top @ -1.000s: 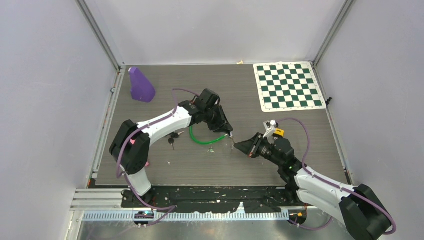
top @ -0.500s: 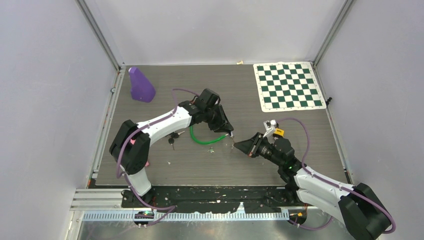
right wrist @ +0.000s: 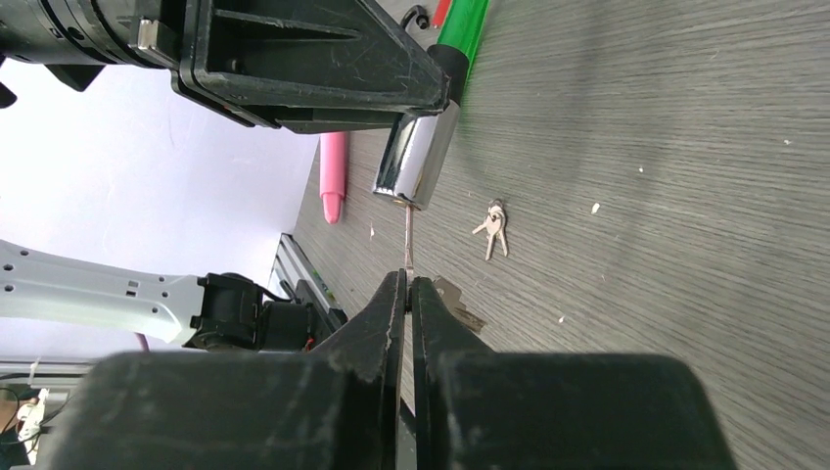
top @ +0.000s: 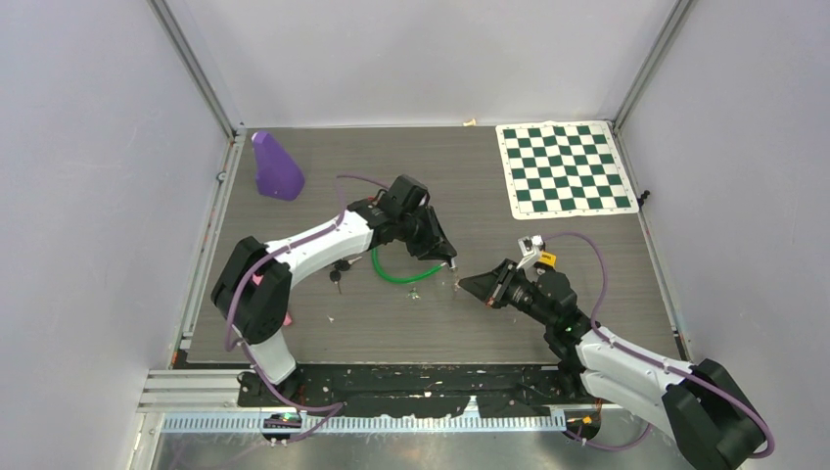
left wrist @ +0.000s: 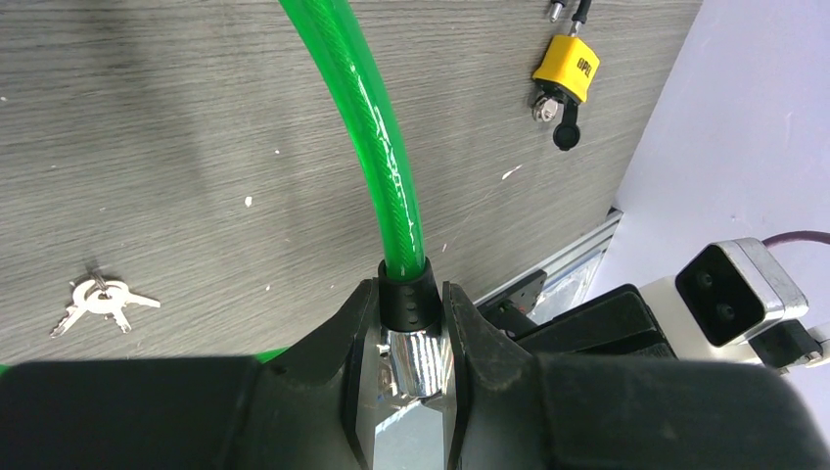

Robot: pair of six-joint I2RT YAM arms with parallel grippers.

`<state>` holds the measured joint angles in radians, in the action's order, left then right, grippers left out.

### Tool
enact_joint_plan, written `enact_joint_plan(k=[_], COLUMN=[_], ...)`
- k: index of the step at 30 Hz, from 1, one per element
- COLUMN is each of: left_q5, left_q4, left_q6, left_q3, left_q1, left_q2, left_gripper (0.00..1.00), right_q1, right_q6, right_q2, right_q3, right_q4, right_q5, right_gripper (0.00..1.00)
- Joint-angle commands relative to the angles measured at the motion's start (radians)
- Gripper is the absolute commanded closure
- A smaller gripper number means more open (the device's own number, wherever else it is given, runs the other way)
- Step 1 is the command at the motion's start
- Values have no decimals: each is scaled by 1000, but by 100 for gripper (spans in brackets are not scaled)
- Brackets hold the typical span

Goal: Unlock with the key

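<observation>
Barely moved: left gripper (left wrist: pixel 406 291) clamps chrome lock (left wrist: pixel 411 357) on green cable (left wrist: pixel 377 108); right gripper (right wrist: pixel 407 284) pinches thin key (right wrist: pixel 407 235).

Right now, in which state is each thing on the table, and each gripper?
Left gripper, shut on the lock cylinder.
Lock cylinder, clamped and tilted, with the green cable attached.
Right gripper, shut on the key.
Key, tip meets the cylinder's end; the depth cannot be told.
Spare keys, lying flat on the table, untouched.
Yellow padlock, lying on the table, untouched.
</observation>
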<state>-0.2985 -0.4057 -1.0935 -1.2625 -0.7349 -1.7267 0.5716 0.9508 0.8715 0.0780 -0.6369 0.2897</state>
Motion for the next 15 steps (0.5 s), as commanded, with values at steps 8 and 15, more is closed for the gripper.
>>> enact_joint_plan(k=[8,15], left_q5=[33,62], left_q4=[105,176], left_q6=[-85,-146], left_q3=[39,79], left_q1=[-51,-71], left_q2=[68,98], left_gripper=[100,100], right_q1=[-7,-6], right_q6=[-13,-22], right_q2=[-5,-8], right_q3=[30,18], right_q4=[-38,-60], right_q5=[-73,-113], right_gripper=[95,95])
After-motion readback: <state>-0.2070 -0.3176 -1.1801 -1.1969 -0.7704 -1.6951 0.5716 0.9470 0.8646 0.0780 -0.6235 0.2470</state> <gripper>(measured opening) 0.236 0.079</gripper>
